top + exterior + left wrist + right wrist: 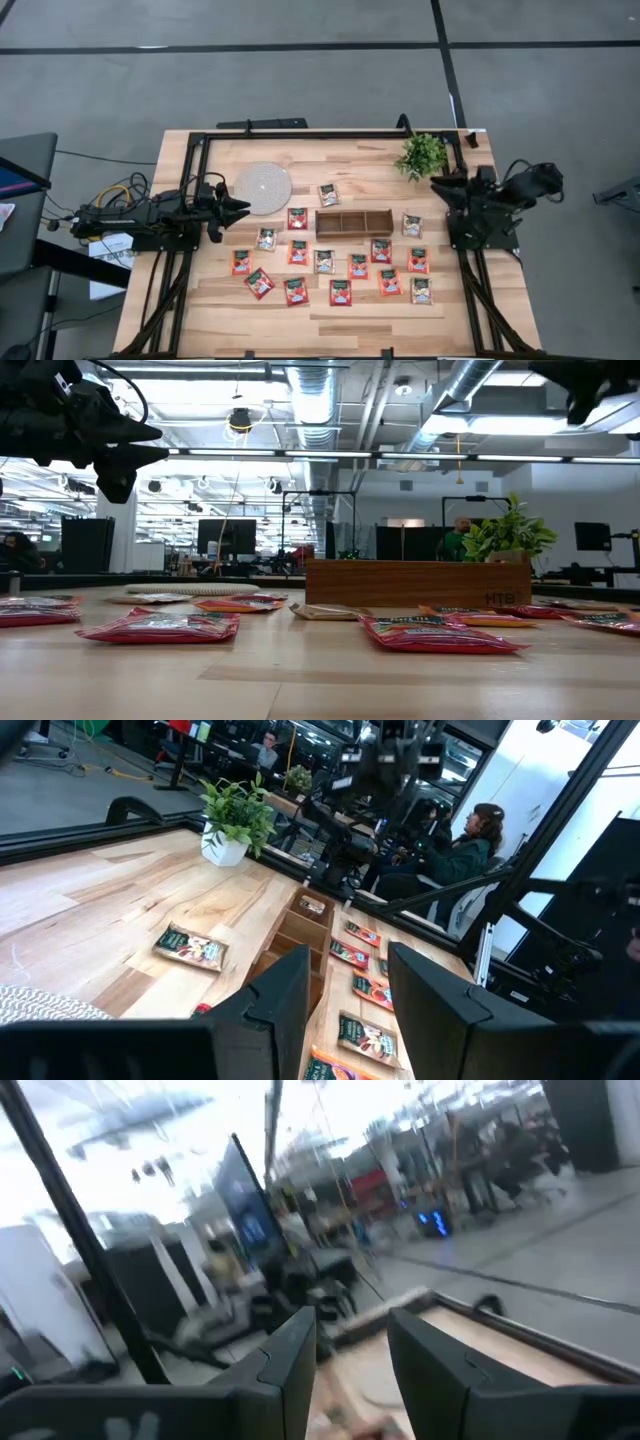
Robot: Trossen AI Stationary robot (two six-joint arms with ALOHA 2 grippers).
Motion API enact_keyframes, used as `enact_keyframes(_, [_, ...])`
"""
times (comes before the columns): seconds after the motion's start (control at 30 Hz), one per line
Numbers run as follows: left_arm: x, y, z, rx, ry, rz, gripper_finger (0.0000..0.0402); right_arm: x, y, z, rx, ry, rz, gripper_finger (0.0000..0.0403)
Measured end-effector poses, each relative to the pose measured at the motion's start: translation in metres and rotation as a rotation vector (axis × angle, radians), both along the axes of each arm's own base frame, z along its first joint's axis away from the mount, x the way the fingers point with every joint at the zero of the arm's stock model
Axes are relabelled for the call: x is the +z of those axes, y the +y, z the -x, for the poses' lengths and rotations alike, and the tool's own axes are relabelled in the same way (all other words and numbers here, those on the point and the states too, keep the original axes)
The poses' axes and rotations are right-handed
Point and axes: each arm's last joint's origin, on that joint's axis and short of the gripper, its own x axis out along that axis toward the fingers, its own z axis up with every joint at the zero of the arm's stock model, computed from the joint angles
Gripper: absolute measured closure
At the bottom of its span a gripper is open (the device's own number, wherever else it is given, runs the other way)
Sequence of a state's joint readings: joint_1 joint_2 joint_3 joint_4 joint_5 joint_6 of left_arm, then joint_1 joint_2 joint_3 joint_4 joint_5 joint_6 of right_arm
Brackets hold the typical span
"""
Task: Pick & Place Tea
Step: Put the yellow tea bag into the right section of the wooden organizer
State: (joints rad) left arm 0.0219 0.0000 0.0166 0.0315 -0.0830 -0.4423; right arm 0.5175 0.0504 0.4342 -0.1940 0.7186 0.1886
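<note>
Several small flat tea sachets point(324, 262), mostly red and a few pale, lie flat on the wooden table around and in front of the brown three-compartment tray point(354, 222). In the low view they lie in the foreground point(160, 626); the left wrist view shows them too point(190, 947). My left gripper point(243, 208) hovers open above the table's left side, beside the round white disc point(262, 187), pointing toward the tray; it also shows in the low view point(150, 444) and in its own wrist view point(350, 1005). My right gripper point(438, 183) is raised and open at the table's right side near the potted plant point(422, 155); its wrist view point(350, 1355) looks out into the room.
A black frame point(300, 135) runs along the table's far and side edges. The plant point(508, 532) stands at the far right corner, behind the tray point(415, 582). A seated person point(470, 845) is beyond the table. Bare wood point(330, 325) lies along the near edge.
</note>
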Motion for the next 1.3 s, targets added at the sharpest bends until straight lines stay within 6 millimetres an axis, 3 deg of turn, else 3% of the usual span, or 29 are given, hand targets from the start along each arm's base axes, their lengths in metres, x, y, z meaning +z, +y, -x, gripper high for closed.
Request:
enact_keyframes(0.3, [0.0,0.0,0.0,0.0,0.0,0.0,0.0273,0.033,-0.006,0.003,-0.173,0.504,-0.075,0.029])
enact_keyframes(0.67, [0.0,0.0,0.0,0.0,-0.001,-0.002,0.0273,0.009,0.015,-0.034,-0.132,1.193,-0.267,0.0309])
enact_keyframes(1.0, [0.0,0.0,0.0,-0.001,-0.001,-0.003,0.0273,0.001,0.009,-0.052,-0.188,1.327,-0.358,0.0301])
enact_keyframes(1.3, [0.0,0.0,0.0,-0.001,-0.001,-0.003,0.0273,-0.007,-0.004,-0.054,-0.277,1.328,-0.547,0.0196])
